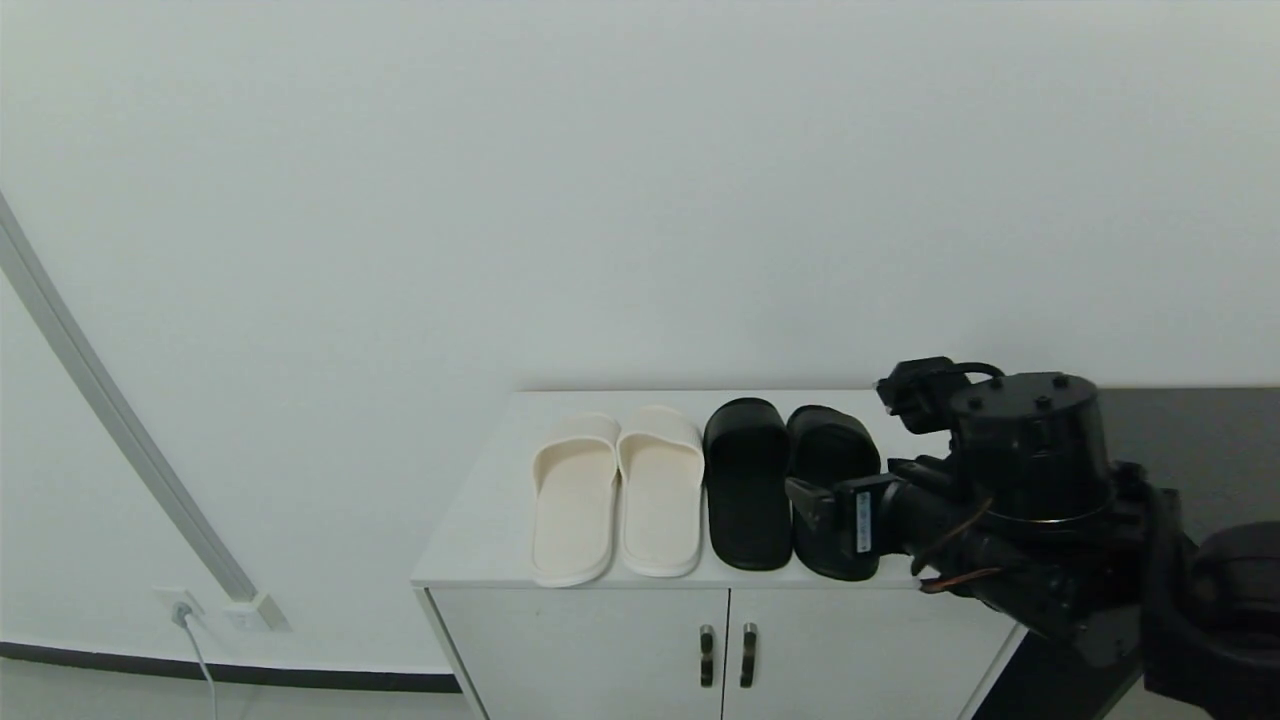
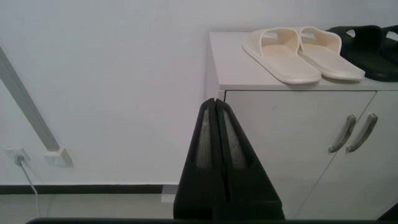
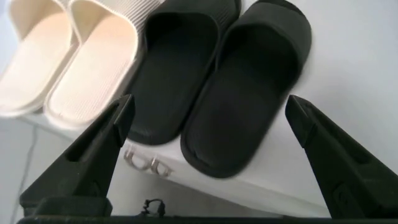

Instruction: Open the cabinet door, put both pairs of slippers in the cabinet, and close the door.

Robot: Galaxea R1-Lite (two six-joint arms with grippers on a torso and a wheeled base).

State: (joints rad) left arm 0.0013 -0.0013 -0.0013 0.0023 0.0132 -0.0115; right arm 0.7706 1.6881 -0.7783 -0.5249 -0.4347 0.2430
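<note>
A white cabinet [image 1: 470, 530] stands against the wall with both doors shut and two metal handles [image 1: 727, 655] at the middle. On its top lie a cream pair of slippers [image 1: 615, 495] and, to their right, a black pair [image 1: 775, 485]. My right gripper [image 1: 812, 510] hovers open over the front of the right black slipper [image 3: 249, 106], its fingers [image 3: 106, 143] spread wide with nothing between them. My left gripper [image 2: 216, 102] is shut and empty, to the left of the cabinet, about level with its top. The cream slippers [image 2: 298, 53] sit to its right.
A white wall rises right behind the cabinet. A grey conduit [image 1: 100, 400] runs slantwise down the wall to a socket with a cable [image 1: 180, 605] at the lower left. A dark surface [image 1: 1200, 440] lies to the cabinet's right.
</note>
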